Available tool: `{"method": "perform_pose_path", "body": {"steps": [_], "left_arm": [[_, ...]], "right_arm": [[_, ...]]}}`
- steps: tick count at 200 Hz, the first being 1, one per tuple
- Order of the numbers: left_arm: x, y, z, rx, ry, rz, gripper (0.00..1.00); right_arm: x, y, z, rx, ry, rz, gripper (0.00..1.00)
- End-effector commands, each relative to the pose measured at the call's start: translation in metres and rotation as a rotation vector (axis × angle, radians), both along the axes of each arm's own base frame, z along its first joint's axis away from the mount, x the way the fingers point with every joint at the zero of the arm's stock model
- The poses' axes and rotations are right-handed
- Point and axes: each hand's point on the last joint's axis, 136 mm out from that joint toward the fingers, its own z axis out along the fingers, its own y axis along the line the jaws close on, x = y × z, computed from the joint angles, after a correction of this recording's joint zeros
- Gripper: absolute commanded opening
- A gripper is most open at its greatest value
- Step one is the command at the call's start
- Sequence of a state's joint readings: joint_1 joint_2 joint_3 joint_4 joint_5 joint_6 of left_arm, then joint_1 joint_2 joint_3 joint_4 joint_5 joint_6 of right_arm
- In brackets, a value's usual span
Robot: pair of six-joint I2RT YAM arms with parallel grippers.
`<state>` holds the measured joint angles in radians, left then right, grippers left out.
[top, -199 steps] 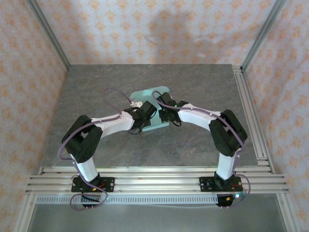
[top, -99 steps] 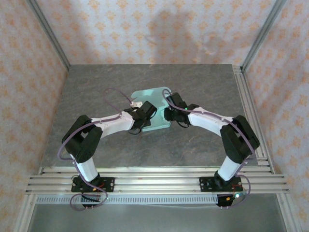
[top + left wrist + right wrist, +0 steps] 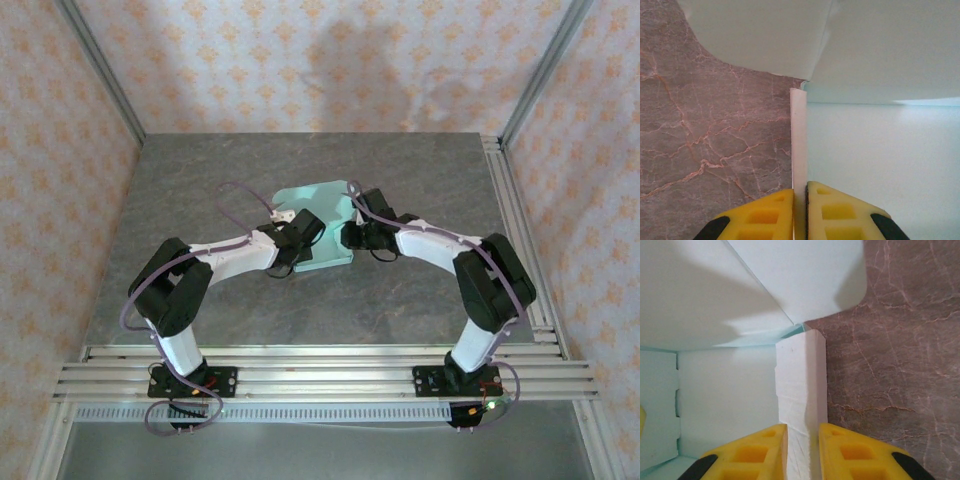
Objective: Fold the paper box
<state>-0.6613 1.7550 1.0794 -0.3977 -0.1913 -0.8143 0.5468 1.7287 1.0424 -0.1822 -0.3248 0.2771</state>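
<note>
**Left jaws clamped on a side wall of the paper box, right jaws part open at the opposite wall**

The paper box lies near the middle of the grey marbled table, a little toward its far side. It is pale mint-green card, partly formed. From above, its far part shows as a panel with rounded corners, while its near part is covered by the two wrists. The left arm reaches in from the left and the right arm from the right, so the two meet over the box with the card between them.

In the left wrist view, the left jaws are almost fully closed on a thin, upright side wall of the box, seen edge-on. The yellow fingers press it from both sides. The box floor spreads out to the right of that wall and bare table lies to the left. Beyond the wall's far end, a rounded flap extends out over the table, and a larger panel fills the upper right.

In the right wrist view, the right jaws are part open at the opposite wall, which looks thicker, whitish and slightly creased. It fills the narrow gap between the fingers. The box floor lies to the left of this wall and the table to the right. A round-cornered flap stands out past the wall's far end.
</note>
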Motion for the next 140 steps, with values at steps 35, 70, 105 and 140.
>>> {"method": "perform_pose_path", "body": {"steps": [35, 70, 105, 140], "left_arm": [[0.004, -0.001, 0.001, 0.023, -0.005, 0.007, 0.13], [0.004, -0.001, 0.001, 0.023, -0.004, 0.007, 0.13], [0.004, -0.002, 0.001, 0.017, -0.005, 0.005, 0.13], [0.004, -0.002, 0.002, 0.017, -0.006, 0.004, 0.13]], "right_arm": [[0.002, 0.006, 0.002, 0.029, 0.004, 0.008, 0.17], [0.0, 0.007, 0.001, 0.02, 0.014, 0.023, 0.17], [-0.004, 0.003, -0.009, -0.114, 0.008, 0.043, 0.17], [-0.006, 0.005, -0.016, -0.211, -0.002, 0.063, 0.17]]}}
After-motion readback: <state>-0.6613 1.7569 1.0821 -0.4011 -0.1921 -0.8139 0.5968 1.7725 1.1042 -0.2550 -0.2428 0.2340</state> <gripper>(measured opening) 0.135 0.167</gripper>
